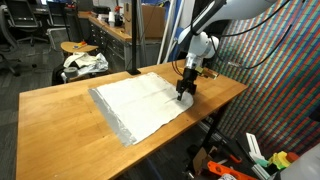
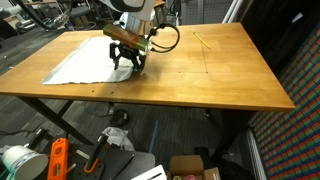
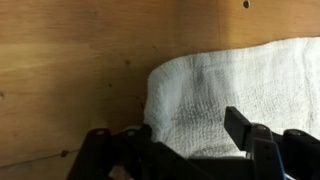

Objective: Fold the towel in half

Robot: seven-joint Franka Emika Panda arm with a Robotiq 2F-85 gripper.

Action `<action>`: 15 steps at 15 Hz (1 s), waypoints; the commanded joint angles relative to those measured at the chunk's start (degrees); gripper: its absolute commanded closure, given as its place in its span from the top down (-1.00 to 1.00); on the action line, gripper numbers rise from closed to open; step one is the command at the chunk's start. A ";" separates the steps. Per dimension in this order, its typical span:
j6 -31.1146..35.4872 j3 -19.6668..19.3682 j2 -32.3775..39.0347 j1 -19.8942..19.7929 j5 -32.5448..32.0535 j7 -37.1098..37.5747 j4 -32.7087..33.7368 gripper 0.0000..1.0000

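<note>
Nearest my wrist lens, the gripper [image 3: 188, 125] is filling the bottom edge, its dark fingers [image 3: 255, 150] standing apart, so I am reading the claw as open, with nothing pinched. Between them the towel [image 3: 240, 80] is showing a rounded, nubbly white corner, lying flat on the wooden table [image 3: 70, 60], whose bare boards are running off to the left and along the top. Switching to an exterior view, I am seeing the towel [image 1: 140, 100] spread flat across the middle of the table [image 1: 60, 115], with a grey border strip [image 1: 110, 118] running along its left edge. The gripper [image 1: 186, 95] is pointing down at a slant toward the cloth's far right corner, close to the table's edge. Beyond the table a whitish cloth bundle [image 1: 85, 62] is sitting. Moving to an exterior view again, the towel [image 2: 85, 60] is lying at the left end of the table [image 2: 220, 70], the gripper [image 2: 128, 62] is sitting over its corner, and a thin yellow stick [image 2: 203, 40] is lying well apart on bare wood.
</note>
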 commanded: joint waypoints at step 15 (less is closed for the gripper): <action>-0.14 -0.49 -2.88 1.36 -0.10 3.00 0.77 -0.96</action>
